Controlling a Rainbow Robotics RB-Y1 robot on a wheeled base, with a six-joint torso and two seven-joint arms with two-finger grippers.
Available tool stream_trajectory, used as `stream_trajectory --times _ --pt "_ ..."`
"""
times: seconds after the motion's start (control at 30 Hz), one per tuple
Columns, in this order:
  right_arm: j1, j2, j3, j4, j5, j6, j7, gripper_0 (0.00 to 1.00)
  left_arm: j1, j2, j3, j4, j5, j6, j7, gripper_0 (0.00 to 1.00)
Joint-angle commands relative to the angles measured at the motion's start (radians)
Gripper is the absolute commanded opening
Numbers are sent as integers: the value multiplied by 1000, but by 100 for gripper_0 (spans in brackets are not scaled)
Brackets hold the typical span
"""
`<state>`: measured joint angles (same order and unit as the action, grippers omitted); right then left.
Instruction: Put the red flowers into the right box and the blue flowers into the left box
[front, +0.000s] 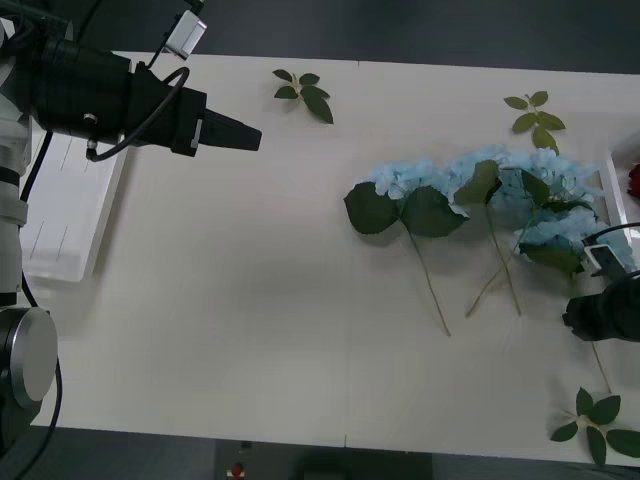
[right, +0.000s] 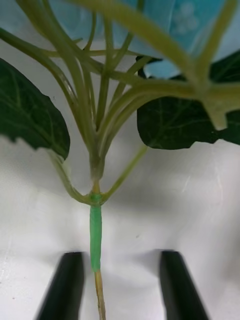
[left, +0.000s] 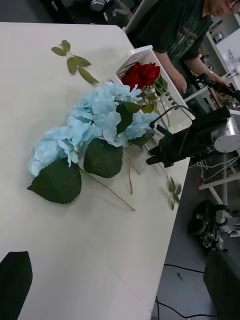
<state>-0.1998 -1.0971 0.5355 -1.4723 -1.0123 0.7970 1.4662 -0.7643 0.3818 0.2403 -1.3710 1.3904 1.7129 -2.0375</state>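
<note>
— While my right gripper (right: 120, 285) sits low at the table's (front: 250, 300) right edge, fingers apart either side of one blue stem (right: 95, 235), what do you fear?

— I judge the blue flowers (front: 480, 190) lie tangled in a row, so lifting one may drag its neighbours. Thin stem, too; it could slip as I close.

— And the rest?

— Red flowers (left: 140, 75) already lie in the right box (left: 142, 52). Left box (front: 60, 220) waits well apart, beside my raised left gripper (front: 250, 135), whose fingers are spread. Long carry.

— Any writing?

— I read none.
</note>
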Motion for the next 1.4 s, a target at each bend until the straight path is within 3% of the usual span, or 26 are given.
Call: stream_trajectory --times 0.03,0.2,0.4,0.5,0.67,0.93,1.13,1.27,1.3,1.4 --pt "-7 -10 4 -19 -9 1 5 0 -20 2 11 -13 9 -6 -35 100" --pt "-10 -10 4 -37 -20 1 5 0 -20 2 11 -13 9 -6 -35 100" --pt "-39 -41 -26 -209 -138 39 -7 0 -20 2 11 -13 9 -6 -35 100" --pt "-66 -63 -134 -322 -218 162 -17 0 -20 2 11 -13 9 -6 -35 100" --pt "-75 -47 -471 -447 -336 493 -23 0 -20 2 11 -13 9 -6 -35 100" --pt "-75 -46 -707 -448 -451 749 14 0 -20 2 11 -13 9 -6 -35 100" --pt "-79 -18 -667 -453 -744 657 37 0 -20 2 11 -13 9 -6 -35 100" --pt "-104 2 -542 -499 -914 461 79 0 -20 2 11 -13 9 -6 -35 100" --pt "-118 2 -496 -516 -940 390 108 0 51 -21 -3 15 -2 -2 -36 100" --pt "-162 2 -385 -543 -994 206 163 0 42 -23 7 30 9 -7 -46 100"
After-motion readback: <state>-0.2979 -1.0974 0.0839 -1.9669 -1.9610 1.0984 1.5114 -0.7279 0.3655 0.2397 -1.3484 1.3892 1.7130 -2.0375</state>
